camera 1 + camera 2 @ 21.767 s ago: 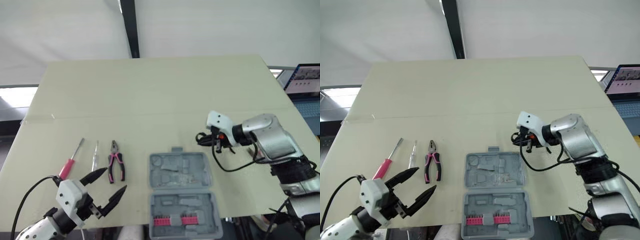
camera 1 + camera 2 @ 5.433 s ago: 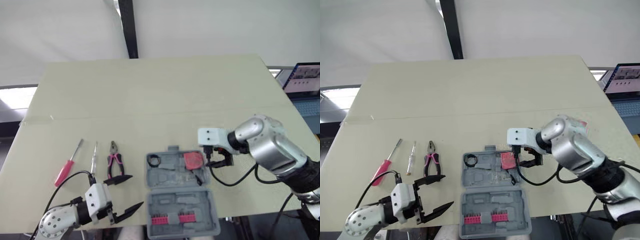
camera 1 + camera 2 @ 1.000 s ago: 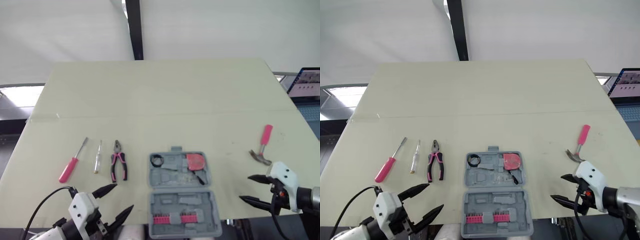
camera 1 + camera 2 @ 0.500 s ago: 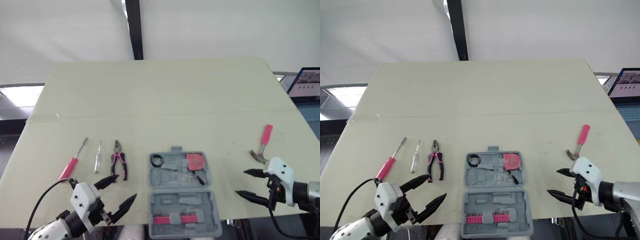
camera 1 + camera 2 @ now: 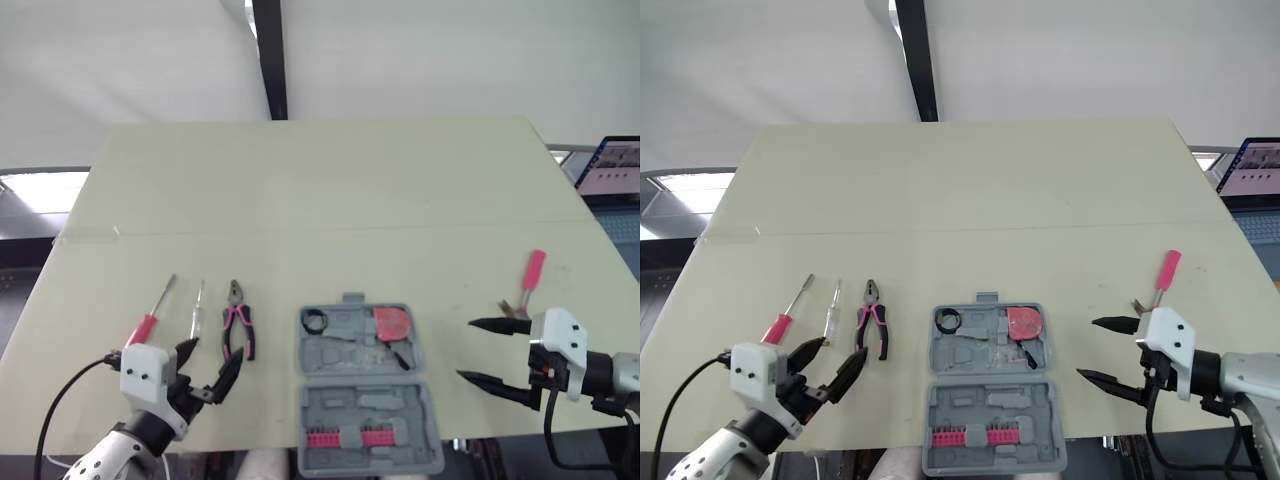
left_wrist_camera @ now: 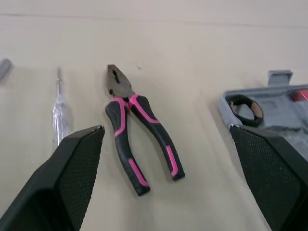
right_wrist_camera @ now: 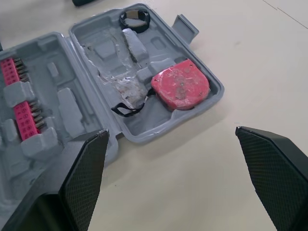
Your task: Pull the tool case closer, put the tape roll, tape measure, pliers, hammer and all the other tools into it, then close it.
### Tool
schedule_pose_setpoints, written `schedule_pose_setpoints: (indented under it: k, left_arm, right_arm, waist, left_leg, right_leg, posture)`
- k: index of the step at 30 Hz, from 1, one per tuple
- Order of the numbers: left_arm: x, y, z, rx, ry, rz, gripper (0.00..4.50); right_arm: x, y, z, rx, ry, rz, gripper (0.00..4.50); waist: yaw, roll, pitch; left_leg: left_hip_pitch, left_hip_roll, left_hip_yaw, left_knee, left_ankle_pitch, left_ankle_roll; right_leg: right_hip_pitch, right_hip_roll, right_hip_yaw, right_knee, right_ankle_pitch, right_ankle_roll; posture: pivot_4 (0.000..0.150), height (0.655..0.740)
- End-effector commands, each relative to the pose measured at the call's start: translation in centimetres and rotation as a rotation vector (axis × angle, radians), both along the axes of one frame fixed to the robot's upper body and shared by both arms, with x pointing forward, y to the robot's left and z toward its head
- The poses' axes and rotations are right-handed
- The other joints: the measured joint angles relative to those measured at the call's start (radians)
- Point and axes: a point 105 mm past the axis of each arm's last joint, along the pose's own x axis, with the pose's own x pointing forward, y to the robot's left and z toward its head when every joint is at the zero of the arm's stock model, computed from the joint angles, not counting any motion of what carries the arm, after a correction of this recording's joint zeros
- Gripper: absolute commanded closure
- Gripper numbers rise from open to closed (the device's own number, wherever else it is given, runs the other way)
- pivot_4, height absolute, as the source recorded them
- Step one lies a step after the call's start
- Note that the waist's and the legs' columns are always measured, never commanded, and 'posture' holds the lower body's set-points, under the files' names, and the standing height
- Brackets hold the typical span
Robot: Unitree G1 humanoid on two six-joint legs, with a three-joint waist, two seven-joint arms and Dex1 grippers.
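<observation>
My worry is the pliers (image 5: 238, 330), left of centre in the head view. They lie with handles splayed, just beside the clear screwdriver (image 5: 196, 315), so if I close on one handle they may swivel. A wide grab could also drag that screwdriver along or nudge the red screwdriver (image 5: 150, 320) further left. The hammer (image 5: 525, 288) sits at the right of the frame near the table (image 5: 330, 200) edge, and a careless reach could knock it off. The case (image 5: 365, 412) lies open at bottom centre, its near half close to the table's front edge, so a bump from either arm might tip it over. The tape roll (image 5: 314, 321) and tape measure (image 5: 390, 322) already sit in its upper half. The left gripper (image 5: 215, 352) hovers low at lower left, fingers spread wide and empty, pointing up-frame at the pliers. The right gripper (image 5: 465, 349) hangs at lower right, also wide open and empty, its fingers pointing left toward the case, with the hammer behind it.
</observation>
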Motion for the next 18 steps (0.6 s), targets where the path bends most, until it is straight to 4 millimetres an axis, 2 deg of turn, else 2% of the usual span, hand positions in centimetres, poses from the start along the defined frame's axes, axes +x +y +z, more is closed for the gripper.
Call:
schedule_pose_setpoints:
  k: [1,5,11,16,18]
  left_arm:
    - [-0.1,-1.0,-0.1,0.032,0.059,0.033,0.00]
    - [0.9,-0.8,-0.7,0.001,0.086,0.172,0.00]
    - [3.1,-1.4,-1.7,0.024,0.133,0.251,0.00]
    - [4.9,-1.6,-1.1,0.066,0.125,0.296,0.00]
    - [5.2,-1.9,-0.7,0.084,0.117,0.263,0.00]
  right_arm:
    - [0.2,0.1,0.3,-0.011,-0.006,0.029,0.05]
    - [0.4,-0.2,0.6,-0.024,-0.008,0.033,0.05]
    - [0.9,-0.5,1.5,-0.034,-0.028,0.029,0.05]
    - [0.9,-1.2,2.4,-0.059,-0.033,0.029,0.05]
    - [0.8,-1.5,2.5,-0.073,-0.028,0.026,0.05]
  waist:
    - [-0.001,0.000,0.000]
    - [0.001,0.001,0.000]
    - [0.002,0.001,-0.001]
    - [0.000,0.001,-0.001]
    - [0.002,0.001,0.000]
  left_leg:
    - [0.000,0.000,0.000,0.000,0.000,0.000]
    - [0.000,0.000,0.000,0.000,0.000,0.000]
    - [0.000,0.000,0.000,0.001,0.000,0.000]
    - [0.000,0.000,0.000,0.001,0.000,0.000]
    - [0.000,0.000,0.000,0.001,0.000,0.000]
  right_leg:
    - [0.000,0.000,0.000,0.000,0.000,0.000]
    - [0.000,0.000,0.000,0.000,0.000,0.000]
    - [0.000,0.000,0.000,0.000,0.000,0.000]
    - [0.000,0.000,0.000,0.000,0.000,0.000]
    - [0.000,0.000,0.000,0.000,0.000,0.000]
  posture:
    - [0.150,0.7400]
    - [0.150,0.7400]
    - [0.150,0.7400]
    - [0.150,0.7400]
    - [0.150,0.7400]
